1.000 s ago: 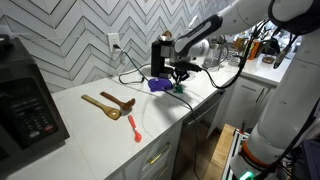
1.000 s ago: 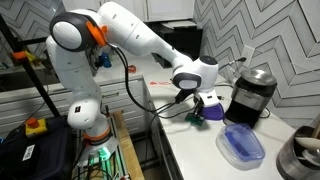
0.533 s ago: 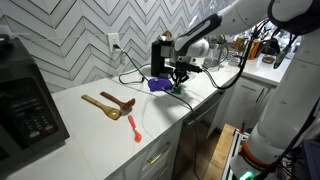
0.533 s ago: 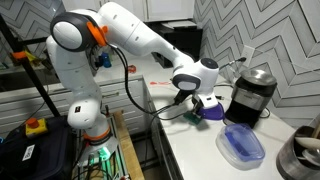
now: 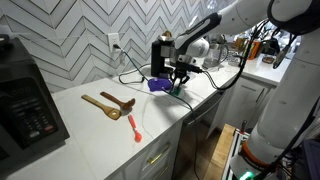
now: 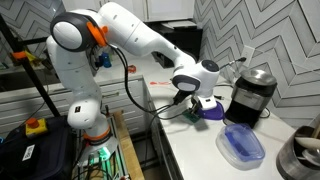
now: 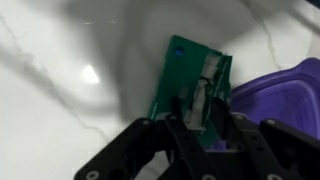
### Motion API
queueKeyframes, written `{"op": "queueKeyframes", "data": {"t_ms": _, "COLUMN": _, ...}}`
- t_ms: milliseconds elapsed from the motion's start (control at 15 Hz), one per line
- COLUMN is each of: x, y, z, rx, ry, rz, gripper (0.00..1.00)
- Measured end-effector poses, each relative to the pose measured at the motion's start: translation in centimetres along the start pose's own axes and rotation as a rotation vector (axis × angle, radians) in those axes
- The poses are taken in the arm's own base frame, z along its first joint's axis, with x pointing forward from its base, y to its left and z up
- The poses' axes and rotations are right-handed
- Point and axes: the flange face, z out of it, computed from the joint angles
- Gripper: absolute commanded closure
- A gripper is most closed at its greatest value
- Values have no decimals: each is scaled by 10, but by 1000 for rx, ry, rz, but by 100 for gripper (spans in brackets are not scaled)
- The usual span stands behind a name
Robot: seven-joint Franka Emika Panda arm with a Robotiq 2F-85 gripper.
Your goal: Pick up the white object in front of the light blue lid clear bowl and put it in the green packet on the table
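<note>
The fingers (image 7: 183,122) opened around the white object (image 7: 203,92) over the green packet (image 7: 183,58), left of the purple-blue object (image 7: 287,95) on the surface (image 7: 60,85).

Packet (image 7: 180,70): lies flat on the countertop (image 5: 85,128), directly under the gripper (image 7: 203,110).

Small strip (image 7: 207,85): rests on the packet, between the fingers in the wrist view.

Flat object (image 7: 290,95): sits just beside the packet, on the side toward the dark appliance (image 6: 250,92); touching or not, cannot tell.

Lidded bowl (image 6: 243,146): stands in front of that appliance in an exterior view, apart from the packet, with a pot (image 6: 300,155) to its right.

Wooden utensils (image 5: 107,105): lie mid-counter, well apart from the packet, between it and the large appliance (image 5: 25,100) at the left.

Slim utensil (image 5: 135,128): lies before them, nearer the front edge.
</note>
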Motion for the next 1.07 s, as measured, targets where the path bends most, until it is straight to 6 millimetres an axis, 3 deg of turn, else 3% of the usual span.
{"op": "queueKeyframes", "data": {"t_ms": 133, "x": 1, "y": 1, "z": -1, "rx": 12, "ry": -2, "rz": 4, "gripper": 16}}
{"op": "queueKeyframes", "data": {"t_ms": 267, "x": 1, "y": 1, "z": -3, "rx": 21, "ry": -2, "rz": 8, "gripper": 7}}
{"op": "queueKeyframes", "data": {"t_ms": 467, "x": 2, "y": 4, "z": -9, "rx": 28, "ry": 5, "rz": 12, "gripper": 0}}
{"op": "queueKeyframes", "data": {"t_ms": 1067, "x": -6, "y": 19, "z": -54, "rx": -24, "ry": 27, "rz": 8, "gripper": 0}}
